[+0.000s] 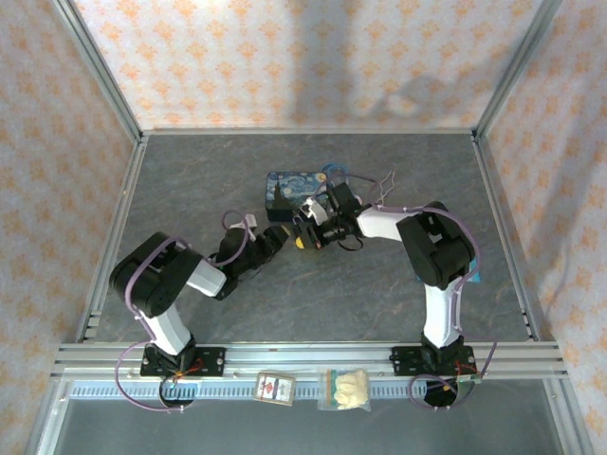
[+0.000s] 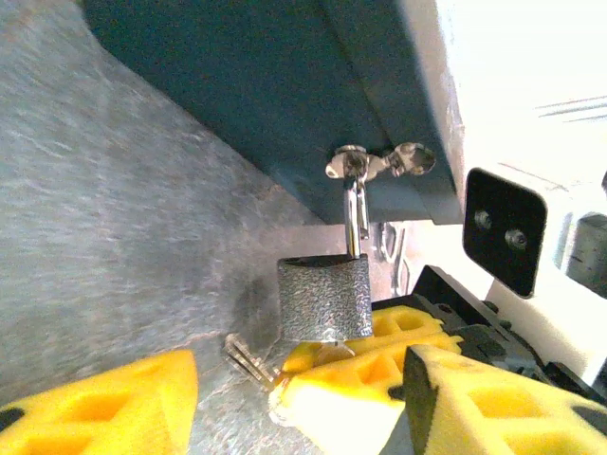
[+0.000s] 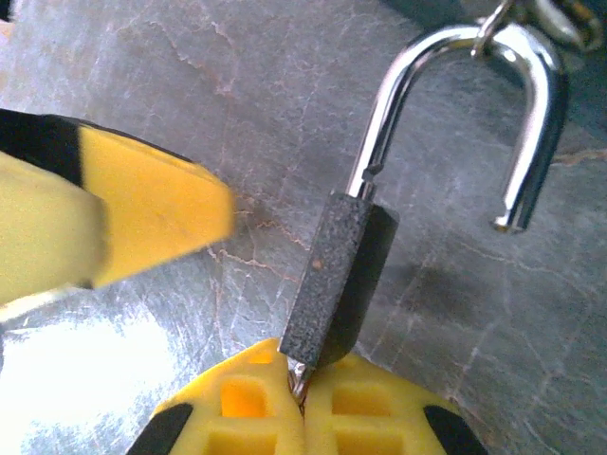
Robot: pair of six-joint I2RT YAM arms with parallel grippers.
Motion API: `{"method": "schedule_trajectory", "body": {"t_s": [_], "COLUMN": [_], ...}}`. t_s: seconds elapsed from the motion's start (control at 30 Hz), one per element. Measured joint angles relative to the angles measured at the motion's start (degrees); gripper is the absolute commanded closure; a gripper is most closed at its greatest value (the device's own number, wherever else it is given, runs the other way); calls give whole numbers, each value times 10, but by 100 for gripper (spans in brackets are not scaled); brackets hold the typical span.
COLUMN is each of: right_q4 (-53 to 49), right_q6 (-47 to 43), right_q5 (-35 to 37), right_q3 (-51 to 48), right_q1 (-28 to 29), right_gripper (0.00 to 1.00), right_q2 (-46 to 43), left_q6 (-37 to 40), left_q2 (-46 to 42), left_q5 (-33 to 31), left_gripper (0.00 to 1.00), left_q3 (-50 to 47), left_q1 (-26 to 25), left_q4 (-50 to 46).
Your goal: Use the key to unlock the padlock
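Observation:
The padlock (image 3: 337, 275) is a small dark grey block hanging from the blue tin's hasp (image 2: 356, 163). Its shackle (image 3: 531, 104) stands open, with one leg out of the body. My right gripper (image 3: 303, 391) is shut on the key (image 3: 301, 372), which sits in the bottom of the padlock (image 2: 324, 299). My left gripper (image 2: 302, 412) is open just below and beside the padlock, one yellow finger (image 2: 104, 408) on each side, holding nothing. From above, both grippers meet in front of the tin (image 1: 289, 192), left gripper (image 1: 285, 237), right gripper (image 1: 311, 232).
Spare keys (image 2: 248, 360) on the ring lie on the grey table (image 2: 114, 237) under the padlock. Thin wire loops (image 1: 379, 185) lie right of the tin. Two small packets (image 1: 346, 389) sit on the front rail. Patterned walls enclose the table.

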Motion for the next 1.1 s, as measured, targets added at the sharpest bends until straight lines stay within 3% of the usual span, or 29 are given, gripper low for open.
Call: {"method": "schedule_trajectory", "body": {"t_s": [0.1, 0.4, 0.73, 1.1], "right_q4": [4, 9, -2, 44], "right_q6": [6, 14, 14, 98], "right_q5": [14, 59, 129, 245], "right_q3": [-3, -12, -35, -35], "right_q1": [0, 0, 1, 40], "right_gripper": [97, 61, 56, 57], "right_q2": [-3, -9, -85, -111], "left_q6": [19, 76, 87, 88], "left_q2": [-64, -193, -198, -198], "left_q5": [-15, -77, -90, -103], "left_gripper": [36, 33, 33, 33], "left_q3": [-7, -6, -6, -6], "left_q1": [13, 37, 43, 51], "left_q4": [-50, -163, -191, -191]}}
